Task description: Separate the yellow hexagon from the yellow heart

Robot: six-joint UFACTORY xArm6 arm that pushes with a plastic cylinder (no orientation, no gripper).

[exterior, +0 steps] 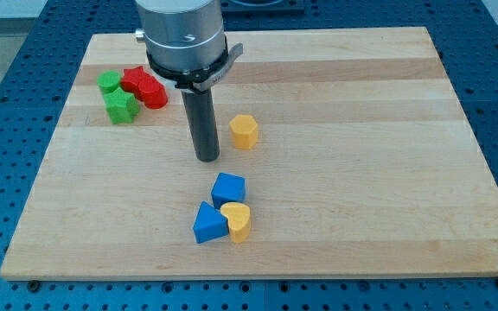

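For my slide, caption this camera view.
My tip rests left of the yellow hexagon, behind the yellow heart.

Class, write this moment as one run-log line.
my tip: left of yellow hexagon, not touching | yellow heart: against blue blocks, apart from hexagon | state: already separated

A robotics lab bench: wooden board [335, 104] on a blue perforated table [24, 95].

Yellow hexagon [244, 131] and heart [237, 220], two blue blocks [228, 188] [209, 223], seemingly two red [143, 86], two green [120, 106].
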